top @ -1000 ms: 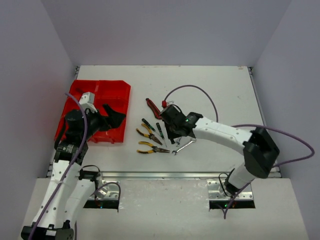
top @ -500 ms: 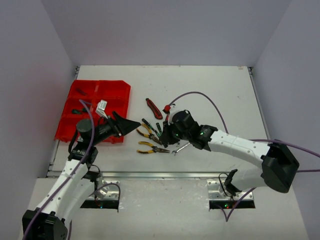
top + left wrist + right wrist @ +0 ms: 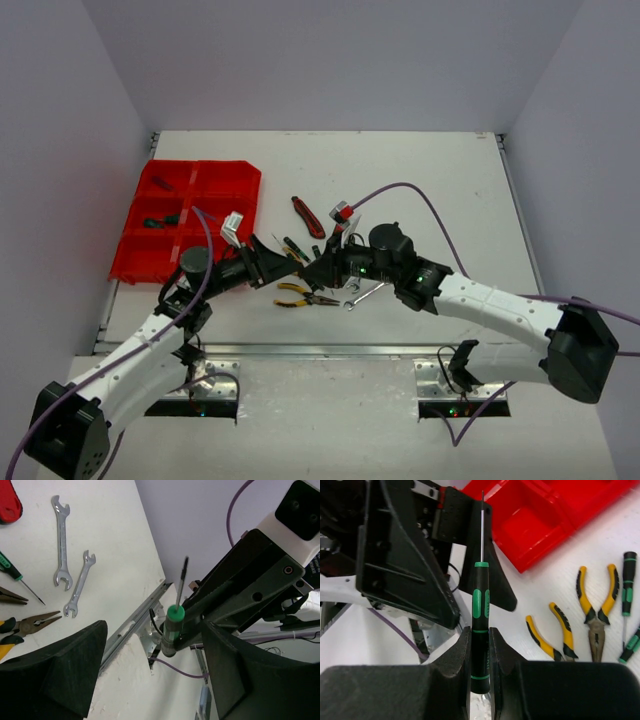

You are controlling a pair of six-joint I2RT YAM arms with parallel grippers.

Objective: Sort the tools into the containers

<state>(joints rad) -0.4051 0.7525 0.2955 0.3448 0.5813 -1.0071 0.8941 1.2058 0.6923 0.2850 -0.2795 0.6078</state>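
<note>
My right gripper [image 3: 480,632] is shut on the black handle of a green-handled screwdriver [image 3: 480,595], held above the table with its thin shaft pointing at the left arm. My left gripper [image 3: 155,645] is open, and the screwdriver [image 3: 174,625] stands between its fingers [image 3: 75,670] with a gap on each side. In the top view the two grippers, left [image 3: 278,266] and right [image 3: 322,270], meet tip to tip near the table's middle. The red tray [image 3: 225,190] lies at the left with a few small tools in its compartments.
Loose tools lie under and beside the grippers: yellow-black pliers [image 3: 305,296], a red-handled knife [image 3: 305,215], a silver wrench [image 3: 368,293] and green screwdrivers [image 3: 295,247]. Two wrenches [image 3: 61,545] show in the left wrist view. The table's near rail [image 3: 330,350] runs below.
The left arm swung from over the red tray to the table's middle. The right gripper carried the screwdriver leftward to meet it. The left jaws have narrowed a little.
</note>
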